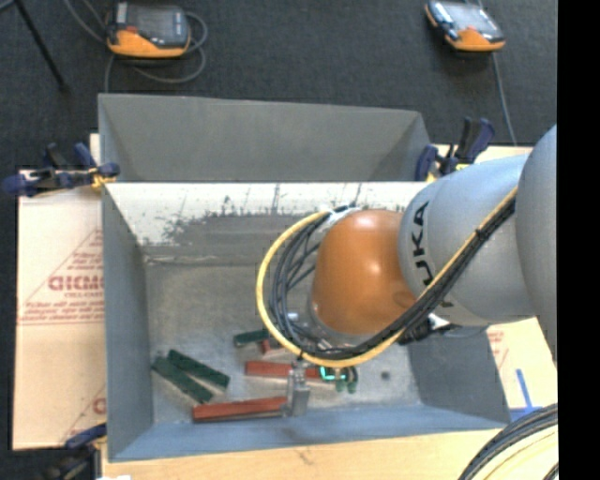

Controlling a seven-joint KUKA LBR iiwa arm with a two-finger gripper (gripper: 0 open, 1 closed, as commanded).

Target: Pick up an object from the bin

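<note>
Few loose items, all flat on the bin's point(262, 141) near floor: green bars point(190, 373) at left, a shorter red strip point(272, 370) mid-floor, a long red strip point(239, 410) nearest. The claw point(298, 394) sits low over the long red strip's right end, which suits such a flat piece, we judge. We cannot tell whether it is open or closed.

A dark, speckled, carpet-like floor point(281, 56) fills the upper part of the view. Two orange-and-black devices lie on it, the left device point(148, 30) and the right device point(464, 23), both near the top edge. A thin cable point(500, 89) trails down from the right one. A slim dark rod point(42, 47) slants across the upper left corner.
</note>
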